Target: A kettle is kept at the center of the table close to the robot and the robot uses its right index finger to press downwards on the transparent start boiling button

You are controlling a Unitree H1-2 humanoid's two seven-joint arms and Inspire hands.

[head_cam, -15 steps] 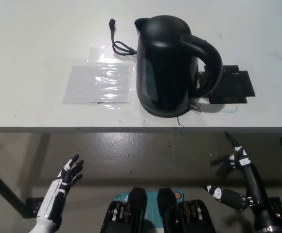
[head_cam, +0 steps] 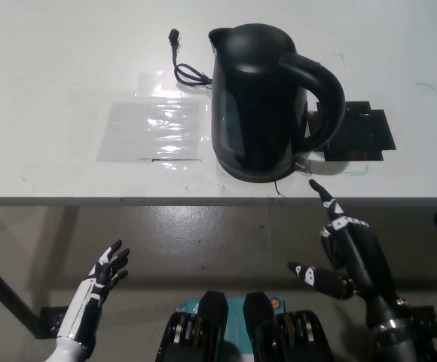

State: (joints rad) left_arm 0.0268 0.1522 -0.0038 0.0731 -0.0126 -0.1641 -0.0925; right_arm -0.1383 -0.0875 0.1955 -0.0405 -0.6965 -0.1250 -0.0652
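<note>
One black kettle (head_cam: 267, 102) stands upright near the front edge of the white tabletop (head_cam: 53, 60), about at its middle, handle to the robot's right. The transparent start button (head_cam: 303, 164) sits low at the handle's foot. One black cord (head_cam: 184, 64) trails behind the kettle, one clear plastic sheet (head_cam: 154, 130) lies to its left, and one black mat (head_cam: 358, 134) lies to its right. The right hand (head_cam: 346, 241) has risen and moved in since the earlier frame, one finger now pointing up just below the button without touching it, the other fingers curled and the thumb held out. The left hand (head_cam: 102, 283) rests low at the left, unchanged, fingers spread and empty.
</note>
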